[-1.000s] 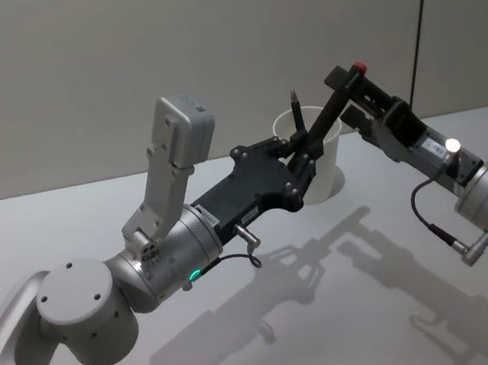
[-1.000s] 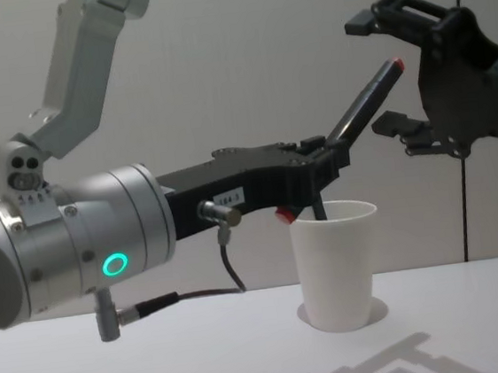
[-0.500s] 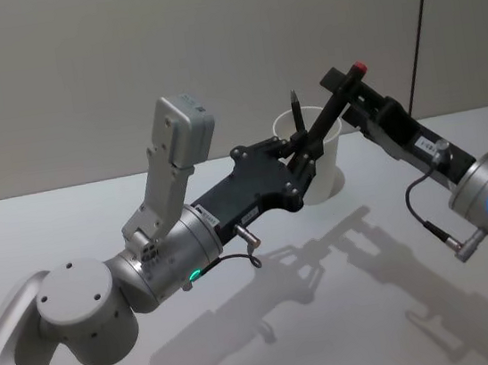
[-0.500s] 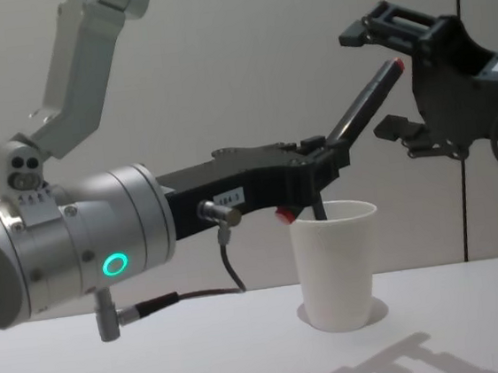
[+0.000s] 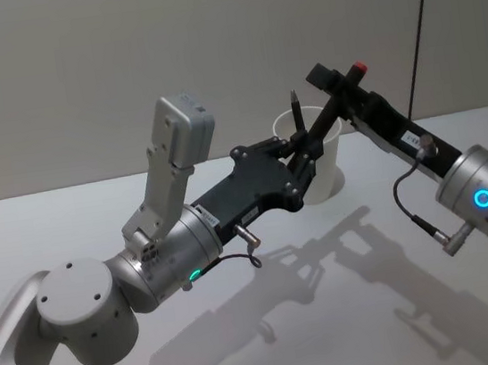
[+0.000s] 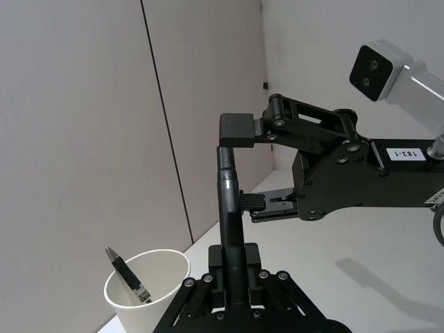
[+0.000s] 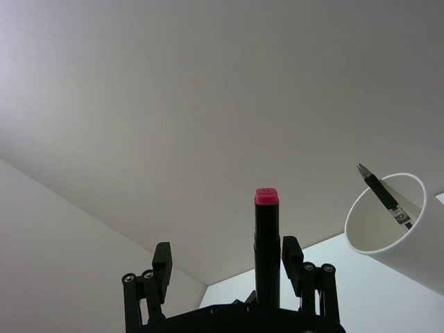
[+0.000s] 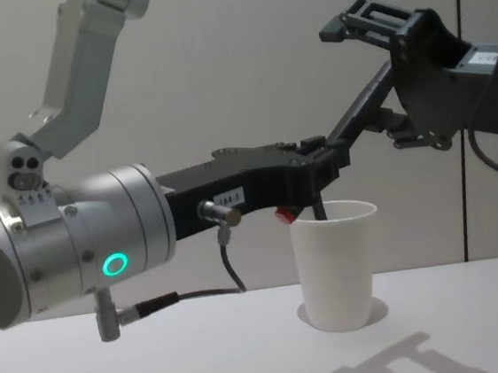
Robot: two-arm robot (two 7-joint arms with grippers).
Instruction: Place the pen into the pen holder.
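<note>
White pen holder (image 5: 320,162), upright on tabletop (image 5: 333,315); contains one dark pen (image 6: 128,275), leaning on inner wall. Left gripper (image 5: 307,150) at holder's 9 o'clock rim, fingers clamped on red-capped black pen (image 5: 333,103). Right gripper (image 7: 225,269): fingers apart, flanking the cap end.

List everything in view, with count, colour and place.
pen holder: 1, white paper cup, upright on the table at the far middle.
pen in the cup: 1, black, leaning inside the pen holder, tip up above the rim.
held pen: 1, black with a red end, tilted above the cup.
table: 1, white, under everything.
wall: grey, behind the table.
left hand: 1, black, shut on the held pen's lower part, by the cup's rim.
right hand: 1, black, open, fingers on either side of the held pen's red end.
</note>
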